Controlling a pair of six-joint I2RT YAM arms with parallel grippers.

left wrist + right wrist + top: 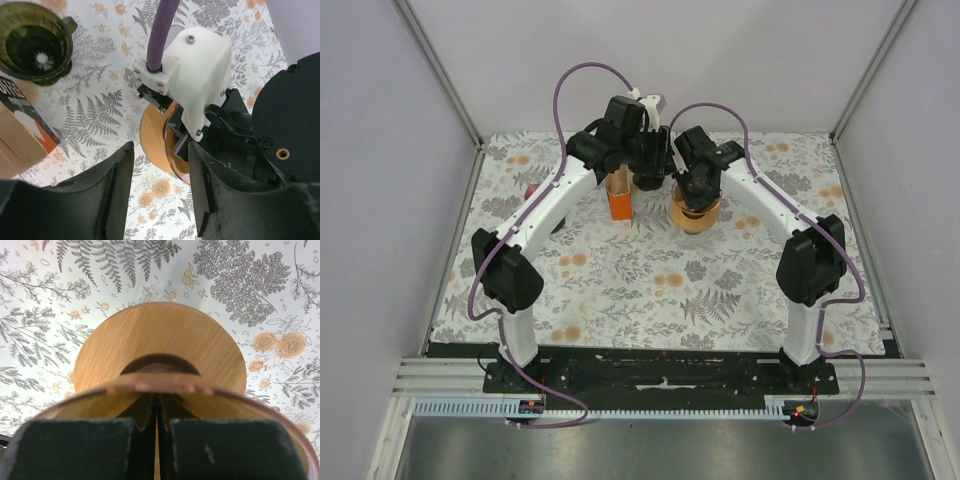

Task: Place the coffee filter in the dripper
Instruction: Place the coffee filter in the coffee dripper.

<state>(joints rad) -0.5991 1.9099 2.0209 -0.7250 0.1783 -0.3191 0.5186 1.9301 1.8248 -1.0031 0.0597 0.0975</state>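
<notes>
Where the orange-and-brown cardboard filter box [618, 200] stands upright, a dark ribbed cone dripper [35, 45] sits just beside it, and your left claw [159, 165] hangs spread open above the floral counter [650, 290]. Rightward, the translucent amber dripper [160, 386] rests on its round wooden base [160, 335]. Your right claw [156, 427] is closed inside its rim, with a thin tan sliver between the pads [75, 450]; filter or not, you cannot tell.

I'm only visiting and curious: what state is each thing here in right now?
Wood-collared dripper: upright, standing on its own.
Right gripper: shut inside that dripper.
Left gripper: open, empty.
Dark dripper: upright, empty.
Filter box: standing upright.
</notes>
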